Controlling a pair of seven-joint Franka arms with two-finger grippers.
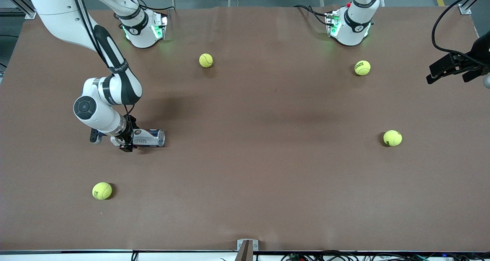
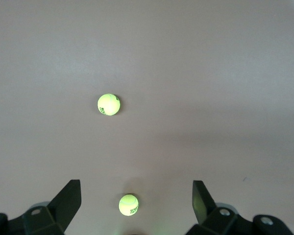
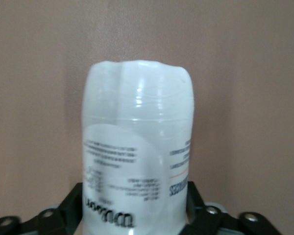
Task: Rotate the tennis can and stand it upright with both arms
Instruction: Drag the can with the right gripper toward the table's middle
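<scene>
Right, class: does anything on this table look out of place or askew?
The tennis can lies on its side instead of standing, toward the right arm's end of the table, with the right gripper around it. Four tennis balls lie scattered loose across the table. The left gripper waits open.

- The right gripper (image 1: 126, 139) is down at the table (image 1: 268, 176), its jaws set astride the tennis can (image 1: 150, 137).
- The can lies on its side, its silvery rim pointing away from the jaws.
- The left gripper (image 1: 434, 73) hangs over the table's edge at the left arm's end, nothing between its jaws.
</scene>
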